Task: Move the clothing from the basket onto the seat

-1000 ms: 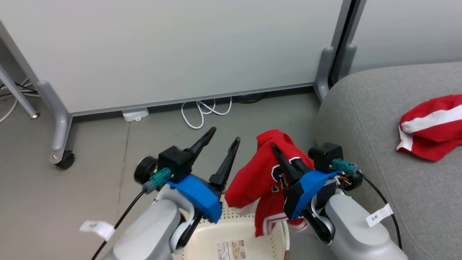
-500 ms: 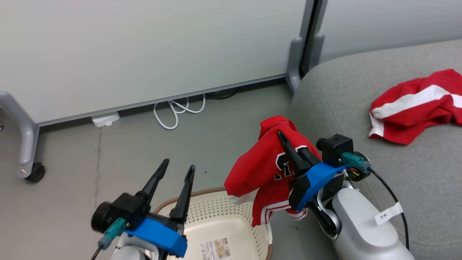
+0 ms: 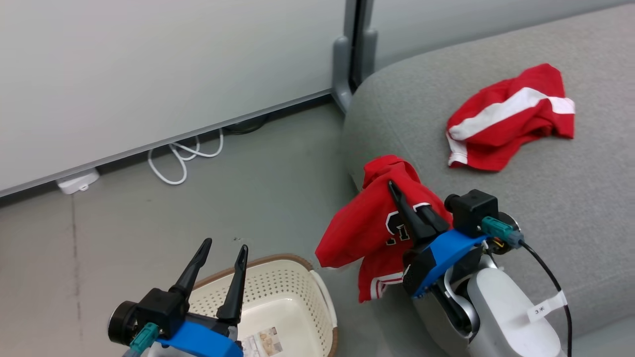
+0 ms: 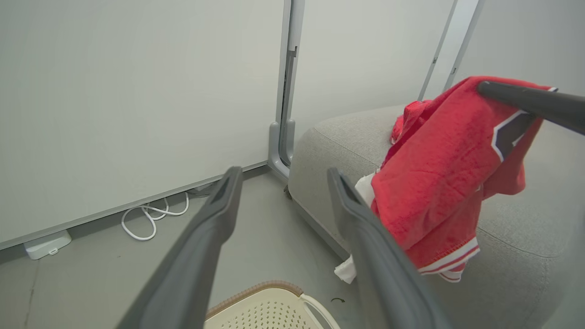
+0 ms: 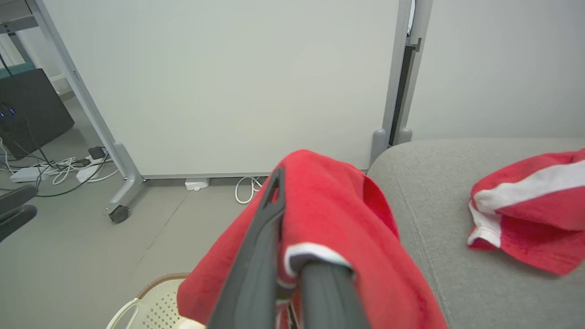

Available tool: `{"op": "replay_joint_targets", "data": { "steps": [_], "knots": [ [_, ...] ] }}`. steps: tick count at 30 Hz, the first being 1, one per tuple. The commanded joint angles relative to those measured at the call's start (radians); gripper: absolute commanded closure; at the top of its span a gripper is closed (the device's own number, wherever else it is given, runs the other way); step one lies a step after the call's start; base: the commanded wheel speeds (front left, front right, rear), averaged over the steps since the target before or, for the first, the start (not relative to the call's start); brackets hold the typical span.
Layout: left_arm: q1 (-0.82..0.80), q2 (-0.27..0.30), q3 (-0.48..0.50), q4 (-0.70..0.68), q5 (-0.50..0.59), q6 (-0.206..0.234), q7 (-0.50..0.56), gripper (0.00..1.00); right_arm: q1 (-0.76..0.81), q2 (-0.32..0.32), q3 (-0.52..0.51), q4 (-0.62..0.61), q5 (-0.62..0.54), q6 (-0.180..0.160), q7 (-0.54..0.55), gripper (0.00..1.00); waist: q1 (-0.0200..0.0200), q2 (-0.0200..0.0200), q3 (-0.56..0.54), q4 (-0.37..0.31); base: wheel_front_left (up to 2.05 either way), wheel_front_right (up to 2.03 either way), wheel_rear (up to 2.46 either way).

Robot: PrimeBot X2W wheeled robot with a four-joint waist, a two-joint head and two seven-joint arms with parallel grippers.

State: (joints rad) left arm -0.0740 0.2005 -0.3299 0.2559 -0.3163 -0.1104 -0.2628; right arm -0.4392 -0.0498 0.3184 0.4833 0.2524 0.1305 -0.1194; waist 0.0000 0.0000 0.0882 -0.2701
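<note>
My right gripper (image 3: 397,191) is shut on the red garment with black-and-white lettering (image 3: 369,225), which hangs in the air at the near-left corner of the grey seat (image 3: 570,198). The same garment (image 4: 438,183) (image 5: 343,228) drapes over my right fingers. The red garment with white stripes (image 3: 506,116) (image 5: 530,205) lies on the seat. Below, the cream basket (image 3: 283,297) stands on the floor, its label showing and no clothing seen in it. My left gripper (image 3: 223,245) (image 4: 281,176) is open over the basket's left part, holding nothing.
A white partition panel (image 3: 149,64) on grey posts (image 3: 347,54) closes off the back. A white cable (image 3: 183,156) and a small white box (image 3: 77,181) lie at its foot. A castor leg (image 5: 119,201) and more cables (image 5: 55,167) sit to the left.
The head camera has swung right, shifting everything left in its view. My right gripper carried the lettered garment away from the basket to the seat's corner. My left gripper dropped lower, staying open.
</note>
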Motion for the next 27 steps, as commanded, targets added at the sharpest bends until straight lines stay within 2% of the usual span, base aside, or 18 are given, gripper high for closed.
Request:
{"op": "replay_joint_targets", "data": {
  "steps": [1,12,27],
  "knots": [
    [0.001,-0.004,0.009,-0.003,0.014,-0.007,-0.003,0.0,0.023,-0.001,-0.011,-0.026,-0.007,0.0,0.009,1.0,0.0,0.0,0.012,-0.04,0.0,0.0,0.0],
    [-0.02,-0.012,0.021,0.008,0.037,-0.02,-0.003,0.0,0.084,-0.001,-0.047,-0.115,-0.006,0.0,0.034,1.0,0.0,0.0,0.039,-0.115,0.0,0.0,0.0],
    [-0.044,-0.005,0.0,0.011,0.038,-0.023,-0.003,0.0,0.091,-0.001,-0.082,-0.148,-0.007,0.0,0.04,1.0,0.0,0.0,0.063,-0.112,0.0,0.0,0.0]
  ]
}}
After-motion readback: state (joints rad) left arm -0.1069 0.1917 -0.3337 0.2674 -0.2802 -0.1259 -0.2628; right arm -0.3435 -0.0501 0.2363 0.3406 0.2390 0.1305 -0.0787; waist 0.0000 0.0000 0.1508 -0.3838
